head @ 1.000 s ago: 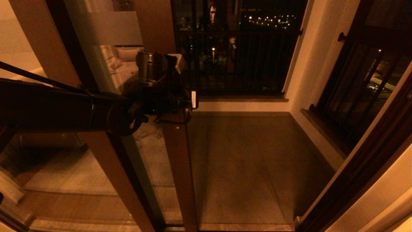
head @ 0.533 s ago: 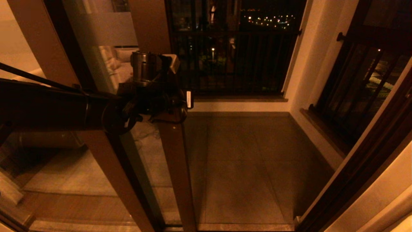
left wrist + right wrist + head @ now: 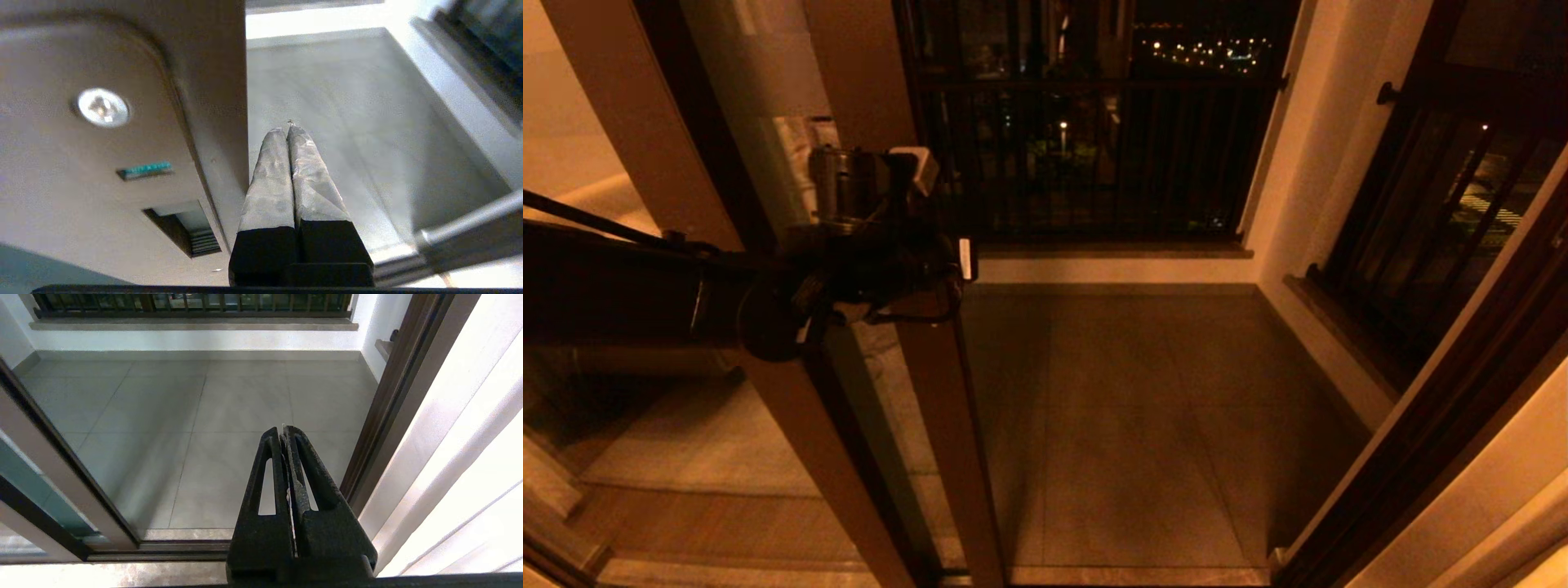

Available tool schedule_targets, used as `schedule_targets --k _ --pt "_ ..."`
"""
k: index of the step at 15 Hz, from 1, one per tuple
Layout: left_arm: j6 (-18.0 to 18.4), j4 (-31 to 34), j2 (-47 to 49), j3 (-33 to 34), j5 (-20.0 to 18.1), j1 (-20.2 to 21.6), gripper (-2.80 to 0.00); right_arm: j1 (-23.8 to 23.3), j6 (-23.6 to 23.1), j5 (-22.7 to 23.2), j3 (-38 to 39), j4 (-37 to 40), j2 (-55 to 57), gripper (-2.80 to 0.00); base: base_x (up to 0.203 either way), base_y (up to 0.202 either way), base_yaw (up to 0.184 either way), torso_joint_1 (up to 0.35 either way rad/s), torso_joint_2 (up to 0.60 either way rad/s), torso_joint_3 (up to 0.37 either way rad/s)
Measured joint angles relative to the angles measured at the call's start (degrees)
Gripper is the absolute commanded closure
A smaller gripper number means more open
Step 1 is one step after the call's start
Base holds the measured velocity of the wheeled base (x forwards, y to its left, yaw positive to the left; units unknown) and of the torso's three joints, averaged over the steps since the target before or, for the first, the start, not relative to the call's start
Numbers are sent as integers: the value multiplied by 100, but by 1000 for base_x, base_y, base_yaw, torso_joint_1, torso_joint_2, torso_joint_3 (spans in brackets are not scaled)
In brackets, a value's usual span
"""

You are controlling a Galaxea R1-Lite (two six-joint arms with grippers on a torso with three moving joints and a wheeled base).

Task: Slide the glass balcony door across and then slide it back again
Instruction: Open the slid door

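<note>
Writing: small teal label (image 3: 144,170) on the door stile, beside a round silver screw (image 3: 103,107) and a dark slot (image 3: 184,227); characters too blurred to read.
Door: tall glass balcony door with dark brown frame (image 3: 939,425), at the left of the opening, stile upright from floor track toward the top edge; pale frosted band (image 3: 768,77) across the glass high up, cut off above.
Left gripper (image 3: 289,130): grey fingers pressed together, nothing between them, just beside the stile's edge; touching or not, cannot tell. Black left arm (image 3: 645,286) reaching in from the left at handle height.
Right gripper (image 3: 282,433): black fingers closed on nothing, hanging before the open doorway.
Floor: grey square tiles (image 3: 1127,408) on the balcony, pale walls at the sides.
Room beyond: dark vertical railing (image 3: 1094,155), night outside with scattered lights.
Hidden: door top and left arm's base out of frame; handle covered by the wrist in the head view.
</note>
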Motion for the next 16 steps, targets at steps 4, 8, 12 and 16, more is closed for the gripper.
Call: schedule_targets --k 4,8,12,16 --pt "-3 -57 -91 285 26 99 0 1 1 -2 0 -1 0 0 0 0 0 0 0 0" --pt "-1 -151 -245 446 -11 141 0 -2 0 0 0 -2 0 0 0 0 0 0 0 0" --pt "34 -441 -705 1083 7 -64 0 0 2 -2 0 -1 0 0 0 0 0 0 0 0" --pt "14 -607 -1353 1964 24 -13 0 0 2 0 0 0 0 0 0 0 0 0 0 0"
